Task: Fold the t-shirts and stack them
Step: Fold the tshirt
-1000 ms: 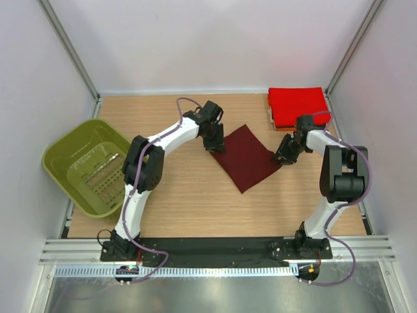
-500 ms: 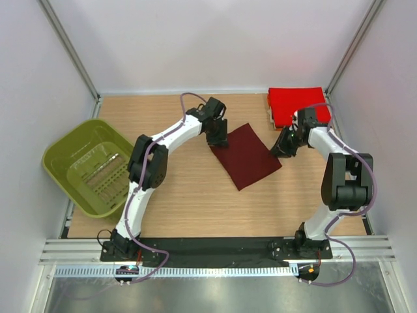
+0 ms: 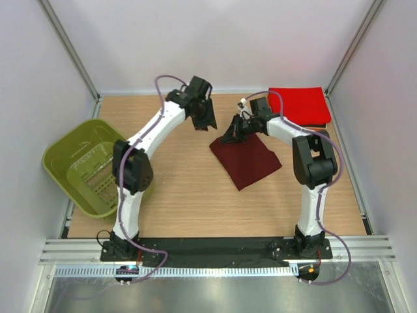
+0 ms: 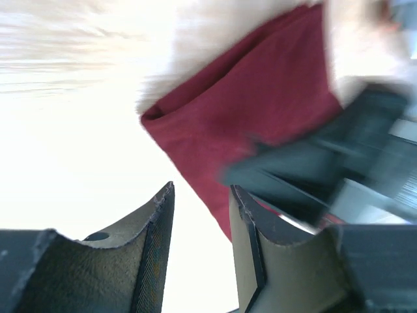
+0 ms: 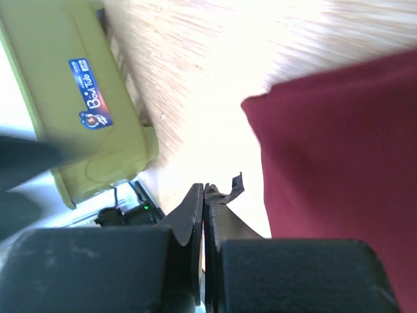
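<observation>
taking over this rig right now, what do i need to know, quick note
Left hand: open, empty, off the cloth, over the far side of the table.
Right hand: shut, no cloth visible between its fingers, at the maroon t-shirt's far corner.
Maroon t-shirt: looks folded, flat mid-table.
Red t-shirt: folded, far right corner.
Left to do: probably set the maroon one on the red one.
</observation>
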